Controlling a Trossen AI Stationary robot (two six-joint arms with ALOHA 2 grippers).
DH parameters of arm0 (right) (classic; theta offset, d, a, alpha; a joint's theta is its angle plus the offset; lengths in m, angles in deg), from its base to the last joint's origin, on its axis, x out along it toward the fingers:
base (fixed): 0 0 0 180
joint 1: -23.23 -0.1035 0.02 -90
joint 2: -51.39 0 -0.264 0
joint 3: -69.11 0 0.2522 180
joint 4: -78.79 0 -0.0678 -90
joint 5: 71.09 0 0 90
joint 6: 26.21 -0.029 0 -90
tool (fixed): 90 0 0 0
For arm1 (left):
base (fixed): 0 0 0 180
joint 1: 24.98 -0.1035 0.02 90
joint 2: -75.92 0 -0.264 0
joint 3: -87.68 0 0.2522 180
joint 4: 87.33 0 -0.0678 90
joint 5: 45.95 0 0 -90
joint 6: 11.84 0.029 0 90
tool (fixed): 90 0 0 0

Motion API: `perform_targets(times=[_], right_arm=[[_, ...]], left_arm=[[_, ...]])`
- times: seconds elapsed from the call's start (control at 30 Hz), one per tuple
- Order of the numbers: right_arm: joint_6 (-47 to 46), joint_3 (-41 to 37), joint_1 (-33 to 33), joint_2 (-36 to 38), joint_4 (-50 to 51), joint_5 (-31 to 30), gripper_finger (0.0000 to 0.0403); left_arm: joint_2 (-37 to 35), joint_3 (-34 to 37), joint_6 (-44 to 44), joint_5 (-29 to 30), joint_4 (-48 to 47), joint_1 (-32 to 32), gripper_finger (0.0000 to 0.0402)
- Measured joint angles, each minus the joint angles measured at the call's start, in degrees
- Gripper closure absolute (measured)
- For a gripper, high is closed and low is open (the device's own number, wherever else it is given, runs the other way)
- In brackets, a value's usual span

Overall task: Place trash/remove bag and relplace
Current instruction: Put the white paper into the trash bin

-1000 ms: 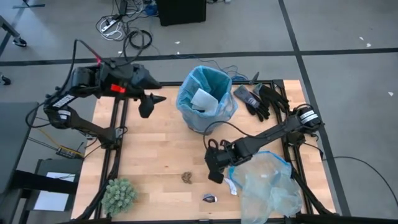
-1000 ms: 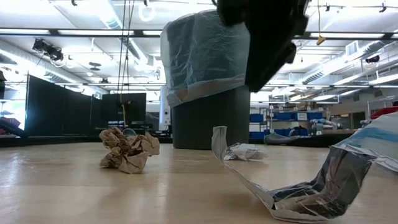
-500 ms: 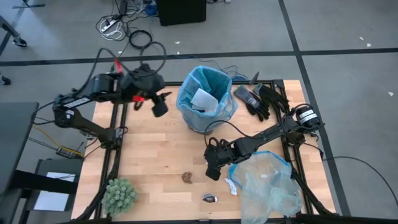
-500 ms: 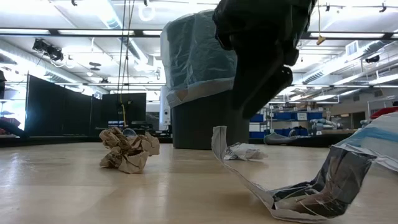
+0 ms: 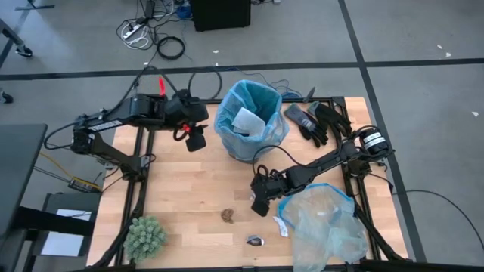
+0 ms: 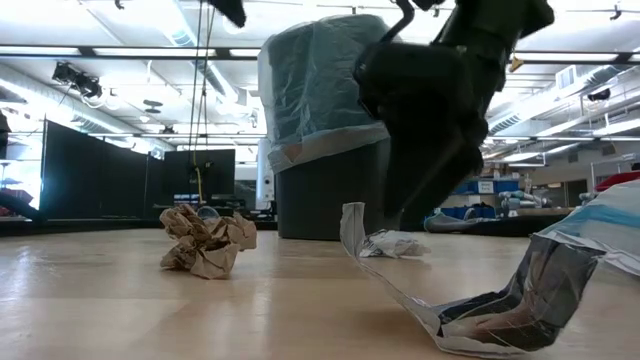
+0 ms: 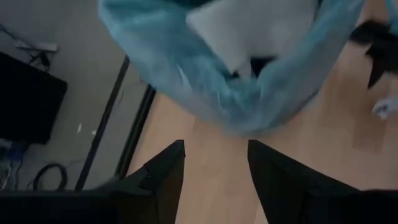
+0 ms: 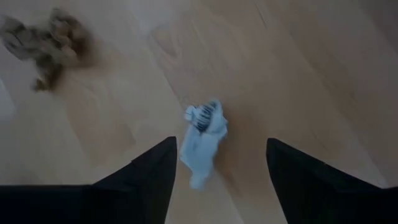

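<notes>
Hovering low over the middle of the table (image 5: 189, 189), the right gripper (image 5: 259, 205) had its two fingers (image 8: 143, 180) spread wide with nothing between them. Straight ahead of them, in the right wrist view, a small white crumpled scrap (image 8: 203, 137) lay flat on the wood, centred in the gap; its long axis ran roughly along the direction the fingers pointed, so closing across it looked the natural grip, and only a short descent seemed needed. A brown paper wad (image 5: 227, 216) sat just beside, toward the near edge, and a dark wrapper (image 5: 255, 241) lay nearer that edge again. For all three, the right arm was clearly the closer one.

The bin, lined with the bright blue bag (image 5: 257, 125), stood by the far edge of the table with a white paper piece (image 5: 246, 121) already inside. The left gripper (image 5: 195, 140) hung just beside the bin on its left, fingers (image 7: 165, 177) parted and empty, aimed at the bag's rim. A paler clear bag (image 5: 325, 223) lay crumpled at the near right corner, and the green spiky ball (image 5: 144, 236) sat at the near left corner.
</notes>
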Motion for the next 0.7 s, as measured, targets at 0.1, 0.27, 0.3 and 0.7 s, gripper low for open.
perform_targets(times=[0.1,0.27,0.3,0.7], right_arm=[[0.4,-1.2,0.3,-1.8,-3.0,0.8,0.0173],[0.3,-0.2,0.6,-6.7,-5.3,2.2,0.0184],[-1.0,0.3,0.5,-7.4,-4.6,1.5,0.0189],[-5.6,0.0,0.1,-5.4,1.1,0.5,0.039]], left_arm=[[-0.5,4.4,-0.5,0.0,-0.9,0.0,0.0215],[-0.9,13.4,-6.6,-0.3,-1.8,0.6,0.0215],[-1.2,15.2,-8.1,-0.9,-1.8,1.1,0.0215],[-2.9,29.0,-21.0,-9.1,0.9,8.7,0.0215]])
